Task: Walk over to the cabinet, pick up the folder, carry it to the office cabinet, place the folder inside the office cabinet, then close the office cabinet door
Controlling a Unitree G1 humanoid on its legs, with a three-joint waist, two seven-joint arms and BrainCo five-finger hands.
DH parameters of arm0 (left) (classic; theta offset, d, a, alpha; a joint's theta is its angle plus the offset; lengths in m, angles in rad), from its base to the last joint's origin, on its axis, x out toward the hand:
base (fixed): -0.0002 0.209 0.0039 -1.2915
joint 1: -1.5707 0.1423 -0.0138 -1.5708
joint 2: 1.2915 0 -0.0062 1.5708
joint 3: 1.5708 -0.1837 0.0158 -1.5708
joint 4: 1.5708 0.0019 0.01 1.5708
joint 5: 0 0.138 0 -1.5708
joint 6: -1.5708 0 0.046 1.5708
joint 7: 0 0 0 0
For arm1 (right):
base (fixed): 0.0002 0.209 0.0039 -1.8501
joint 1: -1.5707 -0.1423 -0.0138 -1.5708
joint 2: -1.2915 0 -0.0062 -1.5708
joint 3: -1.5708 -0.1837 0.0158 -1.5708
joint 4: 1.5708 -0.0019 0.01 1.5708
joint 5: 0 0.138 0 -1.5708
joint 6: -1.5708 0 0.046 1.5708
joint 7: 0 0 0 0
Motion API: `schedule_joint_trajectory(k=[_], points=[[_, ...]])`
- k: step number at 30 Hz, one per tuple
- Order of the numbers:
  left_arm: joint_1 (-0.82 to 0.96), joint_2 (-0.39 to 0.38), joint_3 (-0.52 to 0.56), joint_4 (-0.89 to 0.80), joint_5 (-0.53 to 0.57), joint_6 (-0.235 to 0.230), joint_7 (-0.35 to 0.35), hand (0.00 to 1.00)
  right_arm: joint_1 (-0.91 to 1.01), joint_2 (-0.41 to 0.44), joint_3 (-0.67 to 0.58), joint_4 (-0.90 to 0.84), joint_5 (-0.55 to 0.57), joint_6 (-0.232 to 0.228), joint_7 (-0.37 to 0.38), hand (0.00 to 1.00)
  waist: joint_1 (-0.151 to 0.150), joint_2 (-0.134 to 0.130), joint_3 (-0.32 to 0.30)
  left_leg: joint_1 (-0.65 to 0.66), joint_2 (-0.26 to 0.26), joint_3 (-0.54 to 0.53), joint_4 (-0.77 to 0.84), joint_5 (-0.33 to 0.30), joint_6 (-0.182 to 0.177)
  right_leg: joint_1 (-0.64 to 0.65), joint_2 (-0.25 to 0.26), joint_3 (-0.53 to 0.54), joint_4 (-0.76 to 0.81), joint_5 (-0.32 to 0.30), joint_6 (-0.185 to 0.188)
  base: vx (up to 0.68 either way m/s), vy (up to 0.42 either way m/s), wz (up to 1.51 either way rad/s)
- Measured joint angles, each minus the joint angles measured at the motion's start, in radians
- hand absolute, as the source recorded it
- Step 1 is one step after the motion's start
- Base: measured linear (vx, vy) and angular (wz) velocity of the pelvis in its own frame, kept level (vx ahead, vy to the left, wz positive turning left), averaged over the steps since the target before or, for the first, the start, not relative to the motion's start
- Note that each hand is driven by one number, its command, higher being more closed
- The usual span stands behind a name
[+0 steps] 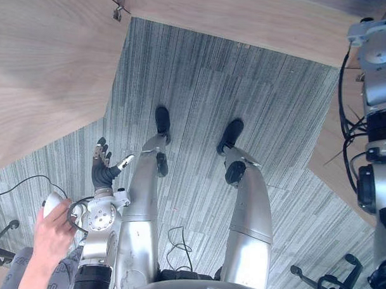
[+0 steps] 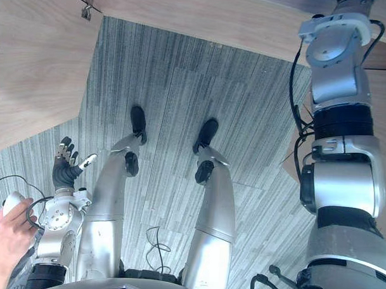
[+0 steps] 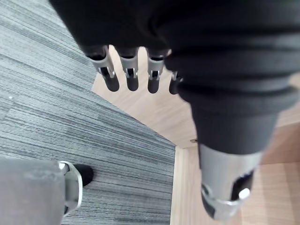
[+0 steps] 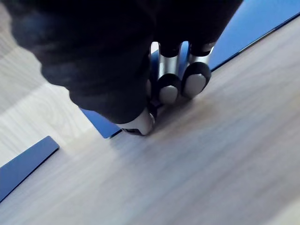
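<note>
Inside the pale wooden cabinet, off to the right, the blue folder (image 4: 253, 23) lay flat, its corner pinched in the right hand (image 4: 169, 75). The left hand (image 1: 106, 165) hung relaxed and spread, near left. Such a shallow corner grip might let the folder slip on lifting.

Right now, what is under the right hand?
A blue folder lying on a pale wooden surface; the right hand curls over its edge, hiding that part.
</note>
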State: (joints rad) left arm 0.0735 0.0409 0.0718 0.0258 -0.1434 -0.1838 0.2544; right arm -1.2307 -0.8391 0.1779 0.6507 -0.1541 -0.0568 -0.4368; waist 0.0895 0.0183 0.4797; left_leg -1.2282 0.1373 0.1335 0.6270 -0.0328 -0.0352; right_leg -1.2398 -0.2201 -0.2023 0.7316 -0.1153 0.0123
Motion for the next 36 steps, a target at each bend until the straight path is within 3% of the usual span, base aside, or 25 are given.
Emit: schedule_joint_trajectory(k=[12,24,26,31,33,34,36], points=[[0.001,0.000,-0.016,-0.009,-0.032,-0.011,-0.029,0.00,-0.160,-0.047,0.049,0.178,0.363,-0.050,0.044,1.00,-0.001,0.002,-0.001,-0.027,0.005,0.005,0.016,0.013,-0.001,-0.041,-0.003,0.007,0.038,-0.004,-0.002,-0.01,-0.003,0.00],[-0.001,-0.009,-0.036,0.012,-0.050,-0.010,-0.028,0.00,-0.245,-0.040,0.075,0.265,0.562,-0.061,0.057,1.00,0.008,0.009,-0.005,-0.011,0.002,0.009,-0.052,0.067,-0.011,-0.050,-0.005,-0.002,0.027,0.004,-0.008,-0.04,-0.011,0.03],[-0.051,-0.030,-0.030,0.086,-0.050,-0.008,-0.024,0.00,-0.227,-0.009,0.017,0.240,0.592,-0.073,0.053,1.00,0.010,0.020,-0.012,-0.010,0.009,0.008,-0.045,0.075,-0.008,-0.045,0.001,-0.006,0.019,0.017,-0.009,-0.04,-0.022,-0.08],[-0.226,-0.061,0.000,0.243,-0.047,0.056,0.003,0.00,-0.100,0.135,-0.137,0.069,0.666,-0.067,0.016,1.00,-0.012,0.023,-0.014,-0.002,0.033,-0.003,0.002,0.064,-0.006,-0.014,0.019,-0.019,0.021,0.026,-0.022,-0.05,-0.022,-0.13],[-0.253,-0.059,0.007,0.272,-0.047,0.064,0.005,0.00,0.031,0.231,-0.184,-0.052,0.683,-0.068,-0.016,1.00,-0.017,0.023,-0.014,0.034,0.046,0.000,0.024,0.046,-0.005,0.027,0.030,-0.015,0.022,0.025,-0.025,-0.06,-0.030,-0.18],[-0.253,-0.059,0.008,0.273,-0.047,0.065,0.005,0.00,0.041,0.239,-0.185,-0.061,0.687,-0.069,-0.018,1.00,-0.017,0.023,-0.014,0.038,0.047,0.000,0.025,0.045,-0.005,0.032,0.031,-0.015,0.022,0.025,-0.025,-0.06,-0.038,-0.17],[-0.262,-0.047,0.009,0.287,-0.046,0.077,0.007,0.00,0.203,0.339,-0.197,-0.244,0.736,-0.078,-0.028,1.00,-0.028,0.022,-0.014,0.101,0.051,0.003,0.034,0.021,-0.001,0.093,0.035,-0.010,0.022,0.016,-0.033,-0.06,-0.043,-0.10]])
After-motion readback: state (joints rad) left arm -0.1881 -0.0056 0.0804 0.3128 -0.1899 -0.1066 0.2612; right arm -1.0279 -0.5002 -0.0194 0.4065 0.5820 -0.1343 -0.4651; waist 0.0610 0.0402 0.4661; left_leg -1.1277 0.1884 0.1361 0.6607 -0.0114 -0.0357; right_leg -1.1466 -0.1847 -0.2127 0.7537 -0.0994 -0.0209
